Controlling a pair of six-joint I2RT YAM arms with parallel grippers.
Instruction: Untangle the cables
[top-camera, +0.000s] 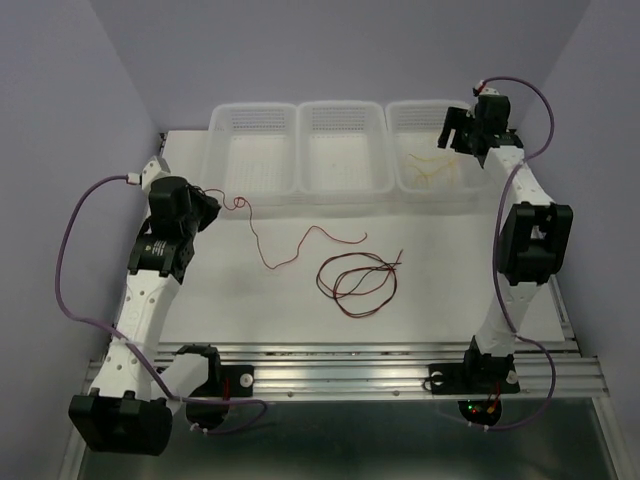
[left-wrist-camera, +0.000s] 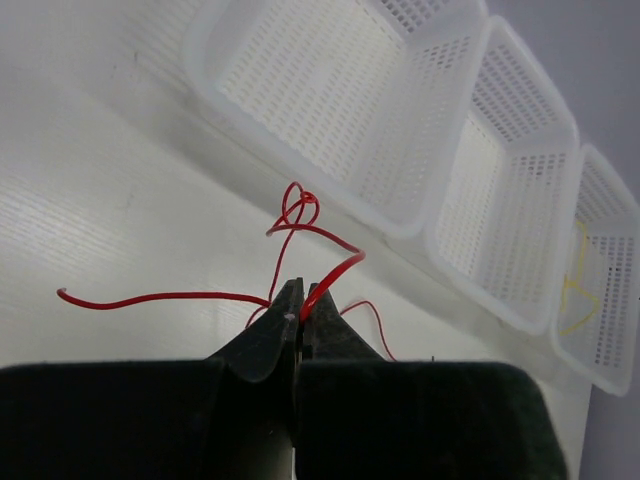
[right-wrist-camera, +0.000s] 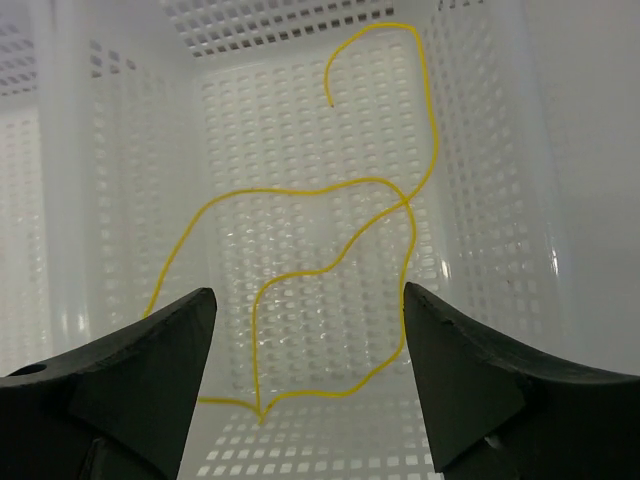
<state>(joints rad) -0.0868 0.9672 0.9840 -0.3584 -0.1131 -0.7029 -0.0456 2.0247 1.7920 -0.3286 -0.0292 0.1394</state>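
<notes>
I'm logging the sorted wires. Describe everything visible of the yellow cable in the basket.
The yellow cable is one very thin, smooth, flexible wire, plastic-coated by its look. It lies loose in wavy bends, crossing itself at least twice, on the floor of the rightmost white perforated basket, with one free end pointing away from the far wall. The right gripper hangs open above it and seems not to touch it.
</notes>
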